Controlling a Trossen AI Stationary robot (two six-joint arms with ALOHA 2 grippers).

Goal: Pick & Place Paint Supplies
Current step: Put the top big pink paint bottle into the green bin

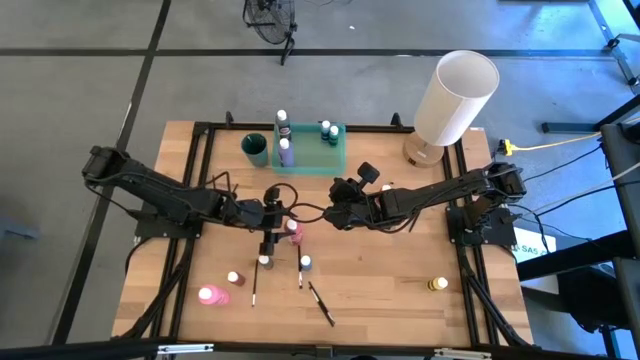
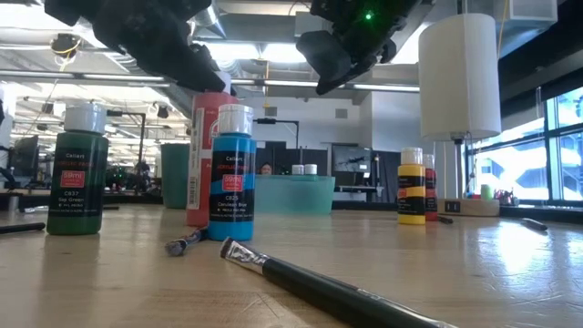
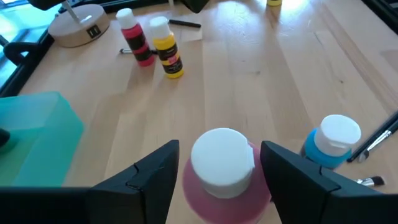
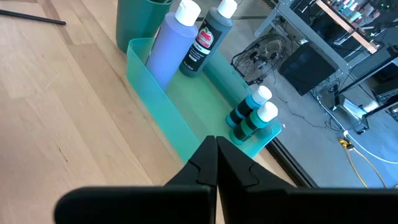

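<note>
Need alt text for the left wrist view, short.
The left tool is open, its fingers either side of a white-capped pink bottle on the wooden table. A blue bottle stands beside it; a red bottle, a yellow bottle and a green tray lie farther off.

pink bottle cut off, label perhaps hidden

Bright, even light falls on the table from above, leaving only soft, short shadows. In the low view, ceiling strips and the windows at the right glare, and the nearest paintbrush is blurred, as is the room behind.
</note>
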